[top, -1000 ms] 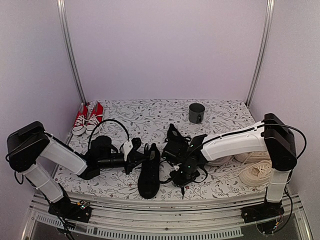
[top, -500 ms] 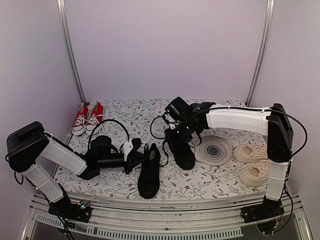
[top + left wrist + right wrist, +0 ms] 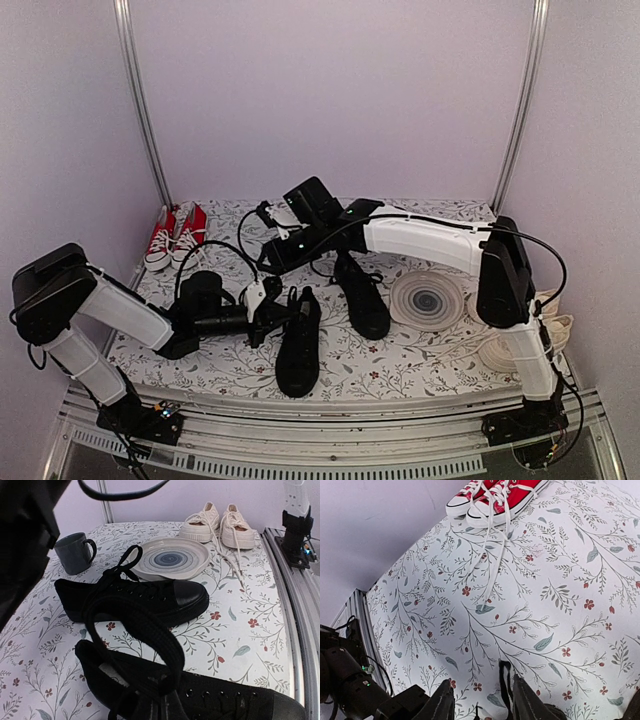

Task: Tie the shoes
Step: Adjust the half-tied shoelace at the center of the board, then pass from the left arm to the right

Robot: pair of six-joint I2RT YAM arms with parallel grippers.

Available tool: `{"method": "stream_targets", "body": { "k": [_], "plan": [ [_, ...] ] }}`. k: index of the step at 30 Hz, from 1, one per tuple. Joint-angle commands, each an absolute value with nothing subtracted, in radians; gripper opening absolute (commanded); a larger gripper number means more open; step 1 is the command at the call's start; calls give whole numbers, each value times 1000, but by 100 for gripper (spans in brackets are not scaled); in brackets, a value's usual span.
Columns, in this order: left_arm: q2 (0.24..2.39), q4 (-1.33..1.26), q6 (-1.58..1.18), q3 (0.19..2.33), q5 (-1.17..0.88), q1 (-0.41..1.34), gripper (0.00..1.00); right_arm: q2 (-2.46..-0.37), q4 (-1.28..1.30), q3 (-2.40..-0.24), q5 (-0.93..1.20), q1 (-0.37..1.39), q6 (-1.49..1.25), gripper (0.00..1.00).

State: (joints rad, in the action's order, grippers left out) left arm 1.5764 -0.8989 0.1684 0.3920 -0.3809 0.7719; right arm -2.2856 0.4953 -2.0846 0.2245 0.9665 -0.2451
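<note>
The shoes are two black sneakers: one [image 3: 298,345] near the front, the other [image 3: 362,295] just right of it. In the left wrist view the near shoe [image 3: 210,697] lies under my left gripper [image 3: 161,704]. That gripper is shut on a wide loop of its black lace [image 3: 150,625], with the other shoe [image 3: 145,597] beyond. From above, the left gripper [image 3: 270,300] sits at the near shoe's heel end. My right gripper [image 3: 272,216] hangs over the back left of the table. Its jaws [image 3: 482,700] stand open, and a black lace end [image 3: 505,680] rises beside the right finger [image 3: 525,700].
Small red sneakers [image 3: 175,235] with white laces stand at the back left corner. A swirl-patterned plate [image 3: 427,300] lies right of the black shoes. Cream sneakers [image 3: 520,340] sit at the far right, and a grey mug [image 3: 75,552] stands behind the shoes.
The right arm has swung from the front middle, up over the far black shoe, to the back left, and its jaws now stand apart. The left arm has not moved.
</note>
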Motion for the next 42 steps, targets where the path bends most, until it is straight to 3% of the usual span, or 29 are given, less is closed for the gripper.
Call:
{"method": "stream_targets", "body": {
  "k": [1, 9, 15, 29, 32, 38, 42],
  "plan": [
    [1566, -906, 171, 385, -384, 774, 0, -2147, 379, -1928, 349, 940, -182, 49],
    [1566, -914, 170, 378, -410, 770, 0, -1784, -166, -1269, 661, 912, 190, 63],
    [1562, -906, 181, 384, -417, 769, 0, -1884, -40, -1361, 843, 896, 538, 66],
    [1558, -904, 198, 383, -457, 765, 0, -2005, 94, -1456, 891, 858, 682, 57],
    [1557, -902, 201, 383, -459, 764, 0, -2019, 88, -1469, 892, 858, 673, 48],
    [1557, -897, 200, 384, -462, 764, 0, -2016, 79, -1465, 911, 858, 667, 4],
    [1550, -883, 199, 384, -460, 765, 0, -1986, 85, -1440, 949, 856, 684, 1]
  ]
}}
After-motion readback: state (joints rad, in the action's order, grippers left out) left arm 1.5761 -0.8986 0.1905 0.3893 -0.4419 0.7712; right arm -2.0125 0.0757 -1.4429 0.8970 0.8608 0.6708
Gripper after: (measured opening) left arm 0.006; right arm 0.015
